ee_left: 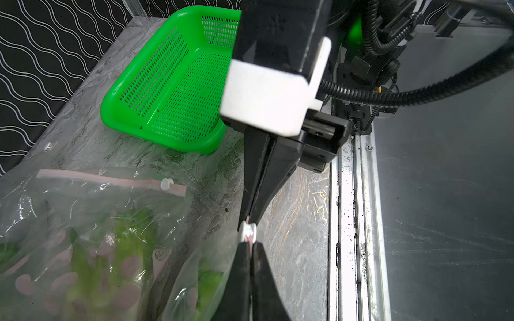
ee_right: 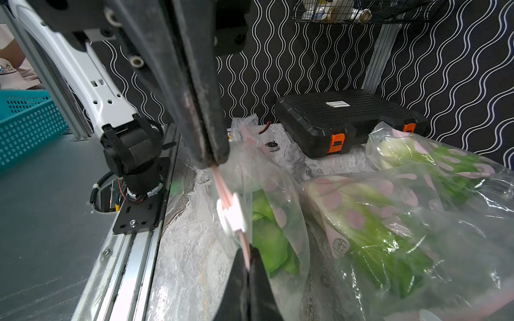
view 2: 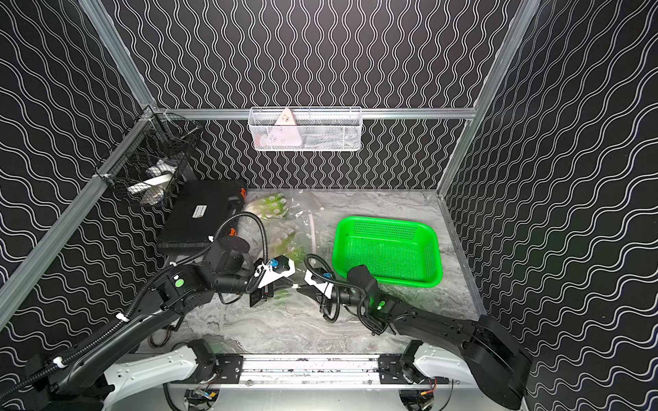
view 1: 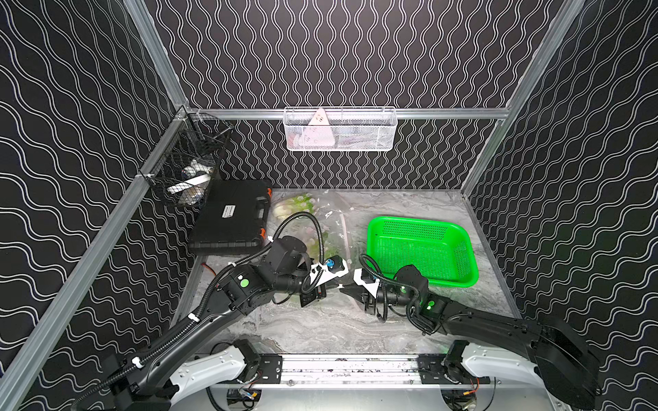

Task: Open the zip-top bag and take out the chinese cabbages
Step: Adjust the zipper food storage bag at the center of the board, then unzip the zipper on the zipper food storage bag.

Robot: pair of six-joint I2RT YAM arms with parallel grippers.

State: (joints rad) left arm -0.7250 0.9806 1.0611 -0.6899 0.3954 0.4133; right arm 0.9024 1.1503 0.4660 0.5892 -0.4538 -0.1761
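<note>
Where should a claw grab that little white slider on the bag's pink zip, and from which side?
Probably pinch the slider across its two white sides, coming from above. It straddles the pink zip, the bag hangs below it, and the left claw and right claw are shut on the zip at either end of it, so only the top is free.

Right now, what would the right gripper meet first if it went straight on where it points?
The white slider on the zip strip that the right gripper pinches; just beyond, likely the left gripper.
</note>
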